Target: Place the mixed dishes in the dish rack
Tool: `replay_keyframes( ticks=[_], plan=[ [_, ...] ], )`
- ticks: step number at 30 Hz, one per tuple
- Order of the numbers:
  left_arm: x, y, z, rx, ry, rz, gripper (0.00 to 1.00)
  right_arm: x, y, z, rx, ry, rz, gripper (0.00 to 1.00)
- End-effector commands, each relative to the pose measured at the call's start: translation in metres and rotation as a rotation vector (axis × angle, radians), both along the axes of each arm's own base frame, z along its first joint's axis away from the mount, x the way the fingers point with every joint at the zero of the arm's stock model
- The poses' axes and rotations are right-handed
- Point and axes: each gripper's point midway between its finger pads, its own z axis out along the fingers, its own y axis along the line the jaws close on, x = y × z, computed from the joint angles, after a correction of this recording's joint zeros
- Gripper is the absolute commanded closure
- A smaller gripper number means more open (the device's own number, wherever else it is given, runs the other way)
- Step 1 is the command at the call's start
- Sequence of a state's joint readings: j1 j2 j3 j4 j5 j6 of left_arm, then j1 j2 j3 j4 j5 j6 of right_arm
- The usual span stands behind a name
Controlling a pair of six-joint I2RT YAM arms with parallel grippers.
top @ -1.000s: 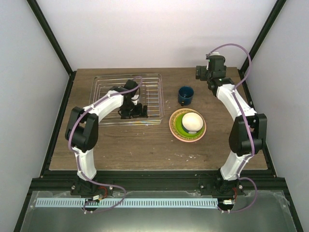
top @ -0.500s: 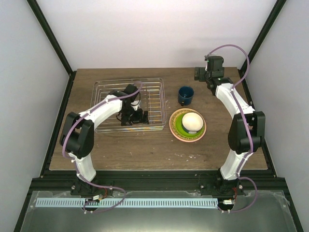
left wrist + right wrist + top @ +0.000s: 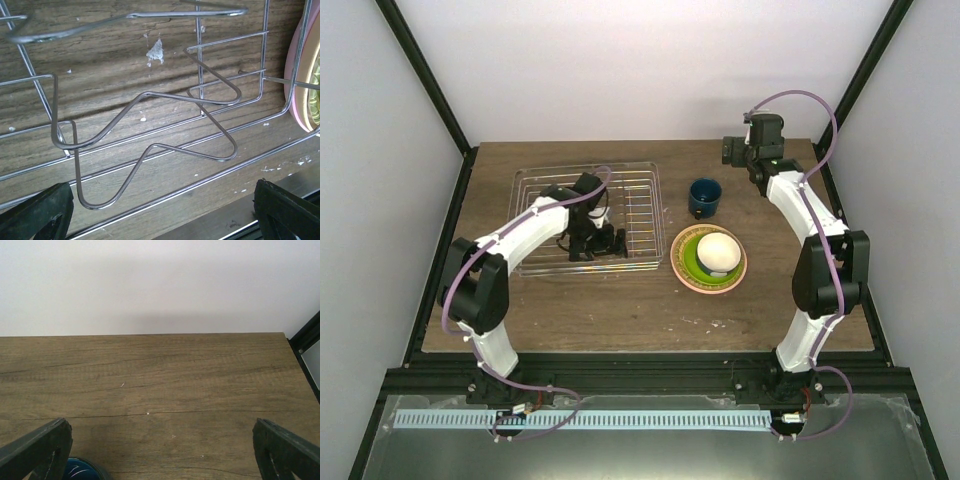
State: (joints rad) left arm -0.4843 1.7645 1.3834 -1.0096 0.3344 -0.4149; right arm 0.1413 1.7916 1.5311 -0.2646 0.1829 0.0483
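The left gripper (image 3: pixel 592 243) hangs low inside the dish rack (image 3: pixel 635 200), jaws spread on nothing. The right gripper (image 3: pixel 733 150), also spread, hovers behind the dark blue mug (image 3: pixel 705 197). The bowl (image 3: pixel 718 250) sits on what looks like a stacked lime-green plate (image 3: pixel 690 262) and salmon-pink plate (image 3: pixel 678 272), just right of the rack.

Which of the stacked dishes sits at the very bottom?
The salmon-pink plate: it is the widest, its rim showing all around the lime-green plate and the bowl above it.
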Motion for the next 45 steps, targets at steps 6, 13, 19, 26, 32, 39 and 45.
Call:
replay_keyframes(
  ticks=[6,13,19,26,32,39,45],
  plan=[
    [-0.033,0.007,-0.003,0.009,0.102,-0.025,0.00,0.004,0.006,0.009,0.022,-0.011,0.007,0.00],
    [-0.048,0.015,-0.007,0.037,0.151,-0.070,0.00,0.006,0.009,0.009,0.034,-0.009,0.013,0.00],
    [-0.059,0.024,-0.006,0.064,0.164,-0.074,0.00,0.005,0.010,0.004,0.053,0.004,0.013,0.00],
    [-0.041,0.016,0.020,0.028,0.072,-0.051,0.00,-0.001,0.010,-0.001,0.063,0.011,0.013,0.00],
    [-0.012,0.008,0.049,0.015,-0.039,-0.023,0.00,-0.002,0.012,0.002,0.062,0.001,0.024,0.00],
    [0.070,0.025,0.110,0.142,-0.382,0.076,0.00,-0.006,0.018,-0.004,0.082,0.016,0.062,0.00],
    [0.160,0.024,0.213,-0.072,-0.690,0.316,0.00,-0.013,0.032,0.001,0.107,-0.005,0.145,0.00]
  ],
)
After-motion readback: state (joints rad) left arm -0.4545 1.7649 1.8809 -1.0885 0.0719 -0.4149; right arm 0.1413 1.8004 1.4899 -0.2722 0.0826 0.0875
